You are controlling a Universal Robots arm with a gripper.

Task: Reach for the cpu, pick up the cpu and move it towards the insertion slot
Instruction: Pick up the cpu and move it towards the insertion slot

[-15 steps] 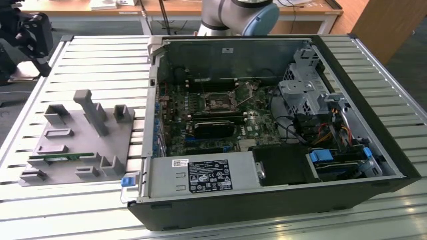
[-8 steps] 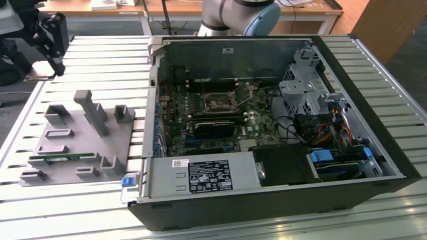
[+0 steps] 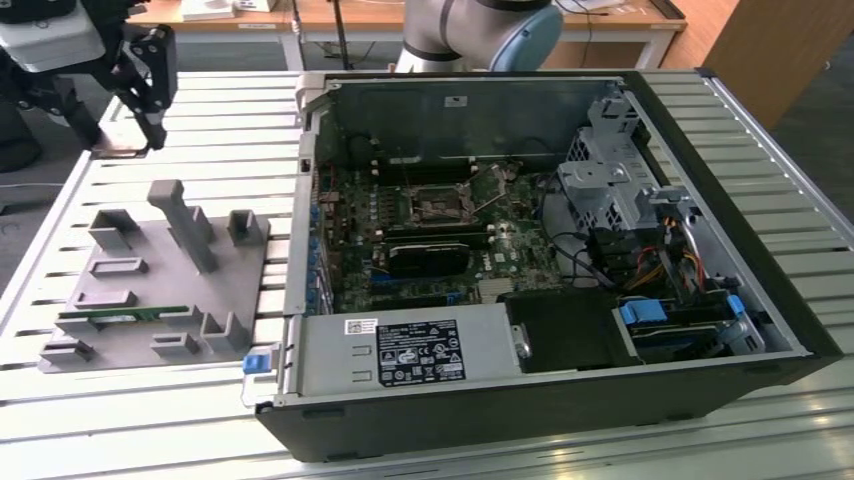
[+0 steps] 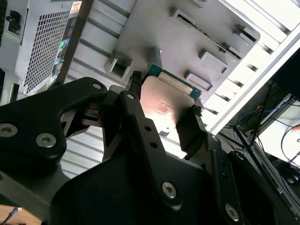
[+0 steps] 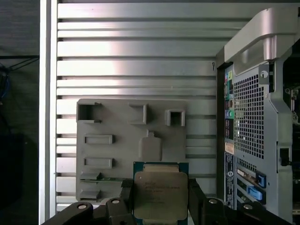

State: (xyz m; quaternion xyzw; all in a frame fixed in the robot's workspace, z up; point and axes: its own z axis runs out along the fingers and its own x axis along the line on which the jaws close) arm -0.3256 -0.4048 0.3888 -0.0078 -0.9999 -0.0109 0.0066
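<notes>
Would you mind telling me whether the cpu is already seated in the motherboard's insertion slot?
No, in the first wrist view the cpu sits between the gripper fingers above the grey holder tray, outside the computer case.

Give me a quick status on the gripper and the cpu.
Gripper shut on cpu, held clear above grey fixture tray. Insertion slot in open computer case unoccupied. Nothing blocking.

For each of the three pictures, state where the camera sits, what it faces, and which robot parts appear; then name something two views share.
Exterior view: off the arm, above the open computer case; gripper at its left.
First wrist view: on the arm, looking down past the cpu at the grey fixture tray.
Second wrist view: behind the gripper, looking along black fingers.
Both wrist views share the clamped cpu.
</notes>
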